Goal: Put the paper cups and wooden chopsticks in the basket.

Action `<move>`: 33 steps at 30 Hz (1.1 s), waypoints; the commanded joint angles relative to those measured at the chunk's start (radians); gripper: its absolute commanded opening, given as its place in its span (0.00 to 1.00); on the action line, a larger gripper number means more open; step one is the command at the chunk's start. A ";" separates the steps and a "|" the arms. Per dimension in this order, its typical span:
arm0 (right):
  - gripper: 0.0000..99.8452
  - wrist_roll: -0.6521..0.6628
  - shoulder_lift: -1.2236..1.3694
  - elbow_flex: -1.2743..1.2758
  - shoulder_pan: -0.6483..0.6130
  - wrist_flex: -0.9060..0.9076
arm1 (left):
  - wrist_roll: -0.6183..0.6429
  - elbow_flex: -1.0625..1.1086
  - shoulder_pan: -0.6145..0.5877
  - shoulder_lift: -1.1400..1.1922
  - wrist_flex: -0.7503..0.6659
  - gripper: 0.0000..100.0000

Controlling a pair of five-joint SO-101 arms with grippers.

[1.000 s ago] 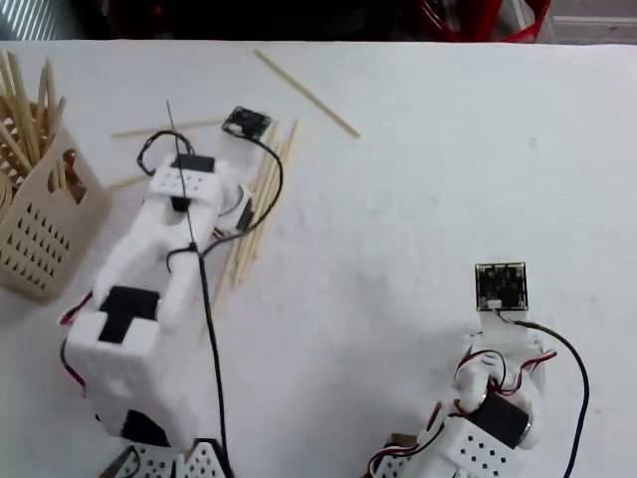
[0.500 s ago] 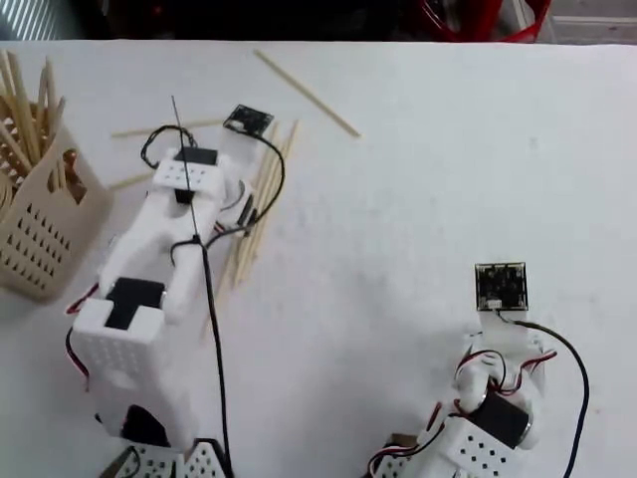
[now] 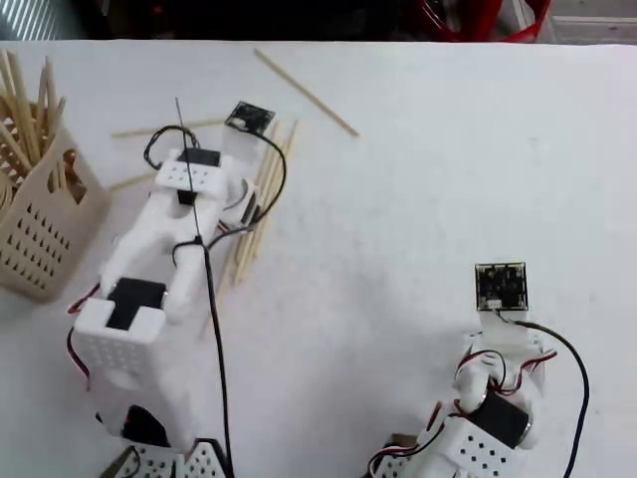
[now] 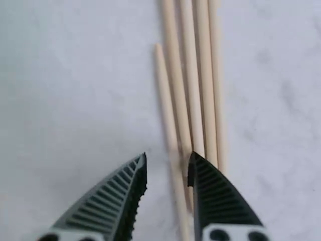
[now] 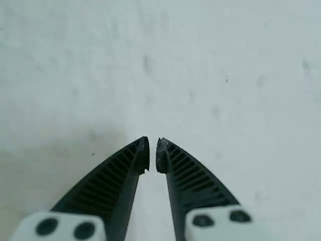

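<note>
A bundle of several wooden chopsticks (image 3: 257, 204) lies on the white table, partly under the left arm (image 3: 159, 259). In the left wrist view my left gripper (image 4: 168, 160) is open just above the bundle (image 4: 193, 75), with one chopstick (image 4: 170, 130) running between its fingers. Single chopsticks lie farther back (image 3: 304, 92), beside the arm (image 3: 164, 129) and near the basket (image 3: 129, 182). The beige perforated basket (image 3: 40, 234) stands at the left edge with several chopsticks upright in it. My right gripper (image 5: 152, 153) is shut on nothing, over bare table.
The right arm (image 3: 493, 398) sits folded at the near right edge. The left arm's black cable (image 3: 214, 329) trails toward the front. The table's middle and right are bare white surface. Dark room and a red object (image 3: 478, 15) lie beyond the far edge.
The left arm has shifted slightly toward the far side over the chopstick bundle. The right arm has not moved.
</note>
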 commanded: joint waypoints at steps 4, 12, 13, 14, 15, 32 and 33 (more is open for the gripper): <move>0.04 -0.002 -0.001 0.009 0.008 0.005 | 0.008 -0.006 0.010 -0.002 -0.018 0.14; 0.04 -0.002 -0.001 0.009 0.008 0.005 | 0.043 -0.137 0.012 0.107 0.060 0.14; 0.04 -0.002 -0.001 0.009 0.008 0.005 | 0.043 -0.163 0.012 0.127 0.077 0.14; 0.04 -0.002 -0.001 0.009 0.008 0.005 | 0.043 -0.187 0.012 0.148 0.097 0.14; 0.04 -0.002 -0.001 0.009 0.008 0.005 | 0.044 -0.213 0.010 0.166 0.117 0.14; 0.04 -0.002 -0.001 0.009 0.008 0.005 | 0.040 -0.368 0.001 0.249 0.238 0.02; 0.04 -0.002 -0.001 0.009 0.008 0.005 | 0.040 -0.370 -0.002 0.231 0.236 0.02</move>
